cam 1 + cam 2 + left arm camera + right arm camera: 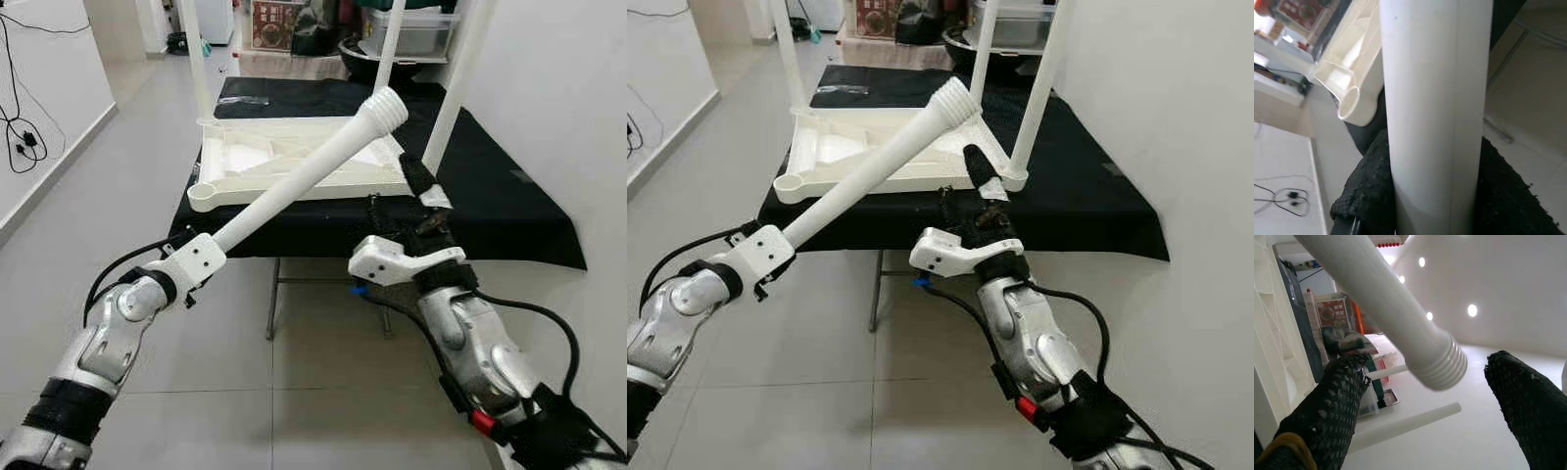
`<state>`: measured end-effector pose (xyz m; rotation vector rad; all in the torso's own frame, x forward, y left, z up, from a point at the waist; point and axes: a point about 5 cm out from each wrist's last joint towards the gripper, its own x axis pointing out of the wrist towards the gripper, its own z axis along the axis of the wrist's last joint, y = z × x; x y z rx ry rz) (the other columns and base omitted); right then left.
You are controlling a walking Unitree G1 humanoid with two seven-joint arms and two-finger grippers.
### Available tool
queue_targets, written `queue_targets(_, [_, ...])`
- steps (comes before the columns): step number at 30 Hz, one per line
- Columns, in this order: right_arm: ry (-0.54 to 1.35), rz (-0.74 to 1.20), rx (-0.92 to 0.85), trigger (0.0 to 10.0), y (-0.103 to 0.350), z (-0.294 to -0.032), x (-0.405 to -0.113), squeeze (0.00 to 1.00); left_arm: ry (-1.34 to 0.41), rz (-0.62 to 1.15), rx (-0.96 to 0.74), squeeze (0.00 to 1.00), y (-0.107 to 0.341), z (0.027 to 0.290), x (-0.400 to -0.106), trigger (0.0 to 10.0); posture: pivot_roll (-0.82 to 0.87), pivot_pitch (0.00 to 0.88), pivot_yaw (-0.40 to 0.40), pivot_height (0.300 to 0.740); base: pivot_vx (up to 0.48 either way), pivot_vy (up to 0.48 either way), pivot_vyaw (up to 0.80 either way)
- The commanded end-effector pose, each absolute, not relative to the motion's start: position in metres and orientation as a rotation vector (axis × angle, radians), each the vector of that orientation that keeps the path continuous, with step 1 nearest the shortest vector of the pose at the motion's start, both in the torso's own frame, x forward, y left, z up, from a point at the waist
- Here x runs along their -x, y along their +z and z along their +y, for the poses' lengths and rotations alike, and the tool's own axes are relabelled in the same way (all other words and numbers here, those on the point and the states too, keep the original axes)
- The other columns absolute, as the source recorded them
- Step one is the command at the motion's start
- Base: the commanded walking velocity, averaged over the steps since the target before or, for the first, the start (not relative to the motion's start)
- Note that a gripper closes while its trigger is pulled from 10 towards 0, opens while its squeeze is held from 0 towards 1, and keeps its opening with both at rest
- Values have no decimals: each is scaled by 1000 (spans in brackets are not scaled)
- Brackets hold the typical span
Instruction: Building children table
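left pincer (211, 253) clamps a white leg (313, 171) (fingers hidden behind it); right pincer (1425, 396) gapes empty.

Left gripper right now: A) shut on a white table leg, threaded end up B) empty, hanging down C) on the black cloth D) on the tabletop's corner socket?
A: the left gripper is shut on the white leg, whose threaded end angles up over the upturned tabletop; the right gripper waits open beside it.
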<state>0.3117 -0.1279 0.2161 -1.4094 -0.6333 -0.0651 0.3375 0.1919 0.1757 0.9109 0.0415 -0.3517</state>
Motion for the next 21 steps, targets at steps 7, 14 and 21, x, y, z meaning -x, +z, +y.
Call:
queue_targets(7, [-28, -579, 1515, 10000, 205, -125, -321, 0, -399, 34, -1014, 0, 174, 179, -342, 10000, 80, 32, -64, 740, 0, 0, 0])
queue_targets(14, [-44, -553, 1591, 10000, 209, -123, -330, 0, -449, 35, -1050, 0, 169, 164, -345, 10000, 81, 47, -63, 740, 0, 0, 0])
queue_targets(21, [28, -465, 1659, 10000, 196, -119, -339, 0, -493, 41, -1059, 0, 164, 155, -345, 10000, 74, 44, -59, 740, 0, 0, 0])
